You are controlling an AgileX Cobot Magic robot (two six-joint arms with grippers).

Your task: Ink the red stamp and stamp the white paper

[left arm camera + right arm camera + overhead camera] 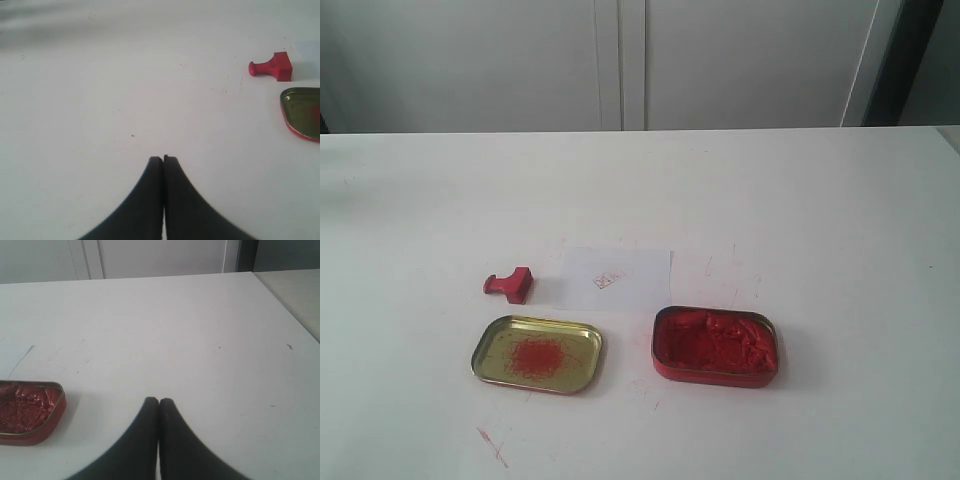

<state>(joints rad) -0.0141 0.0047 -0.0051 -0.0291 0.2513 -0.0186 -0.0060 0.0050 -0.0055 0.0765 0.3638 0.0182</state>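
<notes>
The red stamp [510, 284] lies on its side on the white table, left of the white paper [616, 278], which carries a faint red mark. The left wrist view also shows the stamp [272, 66], far from my left gripper [163, 159], whose black fingers are shut with nothing between them. My right gripper [159, 401] is shut and empty too, a little way from the red tin of red paste [27, 411]. Neither gripper appears in the exterior view. A corner of the paper [12, 357] shows beyond the tin.
The red paste tin [715, 345] sits in front of the paper on the right. A shallow gold tin lid [537, 354] with red smears lies in front of the stamp; its edge [302, 112] shows in the left wrist view. Red smudges mark the table [490, 446].
</notes>
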